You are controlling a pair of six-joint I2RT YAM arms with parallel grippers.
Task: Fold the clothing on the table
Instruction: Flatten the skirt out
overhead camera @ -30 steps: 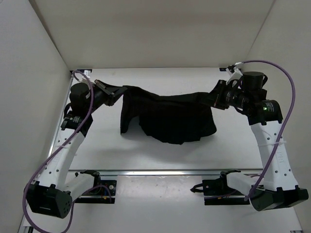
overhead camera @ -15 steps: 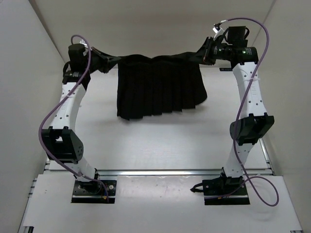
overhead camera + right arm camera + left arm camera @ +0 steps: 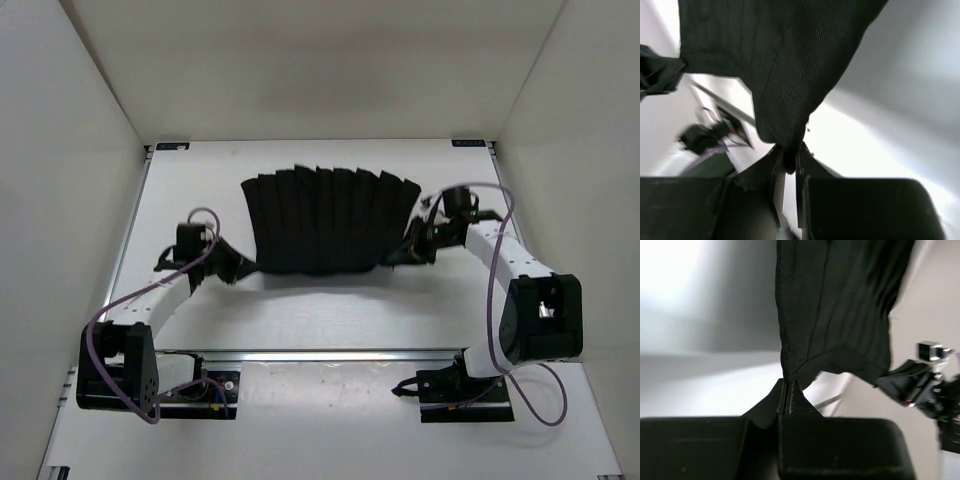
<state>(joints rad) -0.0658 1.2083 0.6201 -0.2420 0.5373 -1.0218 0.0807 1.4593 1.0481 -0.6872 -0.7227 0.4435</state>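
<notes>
Two arms reach over the white bench from its near metal rail, seen from above with plain white walls around; at far left the left arm lies low and folded, its wrist turned inward; the left fingers are clenched on the near left corner of the clothing; from the left wrist, the left fingers show their tips pressed together with that corner of black cloth pinched between them, the fabric running away in long ribs; the clothing, a black pleated garment, lies spread across the middle of the bench, toward its far half; its pleats run from near to far, side by side, and its far edge is stepped like an opened fan; both near corners sit right at the two grips; whether the near hem touches the bench between them cannot be told; just right of the garment the right fingers are clenched on the near right corner; from the right wrist, the right fingers show a small bunch of cloth gripped between their tips, the weave of the garment filling the upper part of that view; at far right the right arm bends sharply at its elbow, and a purple cable arcs over it and hangs down beside it.
</notes>
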